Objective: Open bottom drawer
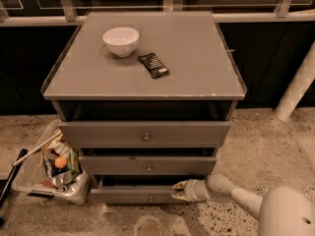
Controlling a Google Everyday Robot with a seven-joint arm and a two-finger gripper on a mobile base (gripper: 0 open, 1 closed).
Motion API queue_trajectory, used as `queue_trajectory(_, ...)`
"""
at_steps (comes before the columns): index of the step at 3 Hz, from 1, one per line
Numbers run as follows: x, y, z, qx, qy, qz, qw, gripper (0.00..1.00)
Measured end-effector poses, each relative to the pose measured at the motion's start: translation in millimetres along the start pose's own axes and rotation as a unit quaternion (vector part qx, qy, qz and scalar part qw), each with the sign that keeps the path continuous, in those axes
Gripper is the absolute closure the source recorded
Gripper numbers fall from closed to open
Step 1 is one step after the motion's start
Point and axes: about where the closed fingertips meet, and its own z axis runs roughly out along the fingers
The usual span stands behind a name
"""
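The bottom drawer [130, 194] is the lowest of three grey fronts of a grey cabinet, close to the floor. It stands pulled out a little, with a dark gap above its front. Its small metal knob [149, 198] shows at the centre. My gripper [178, 191] reaches in from the lower right on a pale arm [231, 193]. Its tip sits at the right part of the drawer's top edge.
The middle drawer [146, 164] and the top drawer [144, 133] stand above, each with a knob. A white bowl [121, 41] and a dark packet [153, 65] lie on the cabinet top. A clear bin [54, 167] of rubbish stands on the floor at the left. A white post [297, 86] rises at the right.
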Motion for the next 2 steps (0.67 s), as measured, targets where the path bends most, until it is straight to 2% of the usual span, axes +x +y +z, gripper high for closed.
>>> queue_trajectory(2, 0.0, 0.0, 0.0, 0.0, 0.0, 0.0, 1.0, 0.12)
